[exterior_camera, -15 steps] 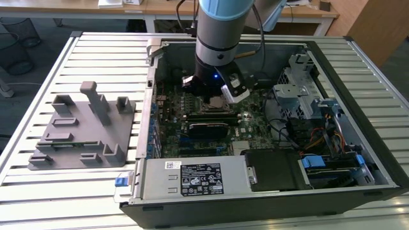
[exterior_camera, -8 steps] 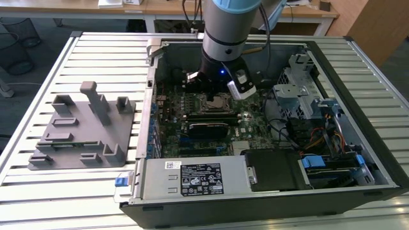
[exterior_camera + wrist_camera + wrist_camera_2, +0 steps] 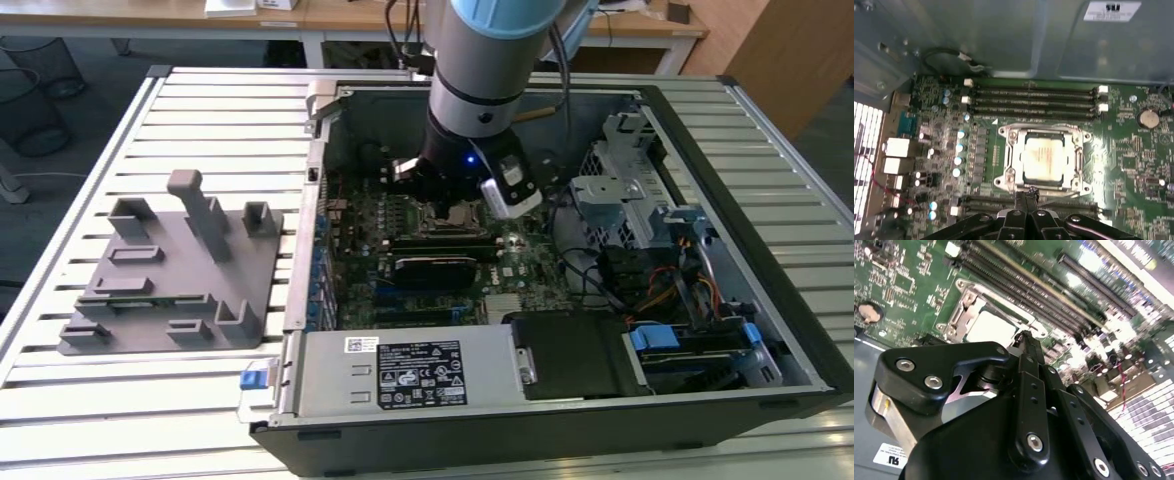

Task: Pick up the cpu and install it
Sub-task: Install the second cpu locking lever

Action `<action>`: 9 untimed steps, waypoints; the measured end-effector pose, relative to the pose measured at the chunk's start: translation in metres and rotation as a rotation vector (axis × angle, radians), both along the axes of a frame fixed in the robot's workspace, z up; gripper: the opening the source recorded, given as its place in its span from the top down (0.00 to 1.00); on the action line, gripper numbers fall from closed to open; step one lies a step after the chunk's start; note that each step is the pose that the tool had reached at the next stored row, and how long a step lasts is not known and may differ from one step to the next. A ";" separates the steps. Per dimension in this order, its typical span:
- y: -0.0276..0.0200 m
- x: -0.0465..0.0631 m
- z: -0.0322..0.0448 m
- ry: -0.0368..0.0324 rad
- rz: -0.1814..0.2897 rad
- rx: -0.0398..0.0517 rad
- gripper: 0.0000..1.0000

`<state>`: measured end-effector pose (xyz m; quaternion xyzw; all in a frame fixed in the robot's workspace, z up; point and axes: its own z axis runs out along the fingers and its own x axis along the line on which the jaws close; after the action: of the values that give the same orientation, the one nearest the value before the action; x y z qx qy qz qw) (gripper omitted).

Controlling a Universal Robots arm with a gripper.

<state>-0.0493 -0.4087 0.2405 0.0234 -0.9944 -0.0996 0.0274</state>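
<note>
We see one cpu [image 3: 1043, 159], a pale silver square, lying flat inside the one metal socket frame [image 3: 1007, 150] on the green board [image 3: 1134, 165]. In the second wrist view the cpu [image 3: 991, 329] sits in the same frame. The tool [image 3: 1026, 194] is just beside the frame's edge with its two fingers [image 3: 1022, 200] pressed together, so it is narrow and holds nothing. Near the socket we count four long dark memory slots [image 3: 1031, 100] in a row, and one round silver battery [image 3: 1147, 118] a little way off. In the exterior view the one arm [image 3: 487, 70] reaches down into the open computer case [image 3: 534, 420], which lies on the slatted bench [image 3: 200, 110]. Beside the case stands one grey tray [image 3: 160, 290] with upright posts.
</note>
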 end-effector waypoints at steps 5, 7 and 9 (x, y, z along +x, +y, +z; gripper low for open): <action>-0.0047 0.000 -0.0039 0.0005 0.000 0.0001 0.89; -0.0050 0.000 -0.0075 0.0005 0.000 0.0000 0.89; -0.0050 -0.001 -0.0111 0.0005 0.000 0.0000 0.89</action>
<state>-0.0506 -0.4136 0.2294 0.0233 -0.9944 -0.0996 0.0277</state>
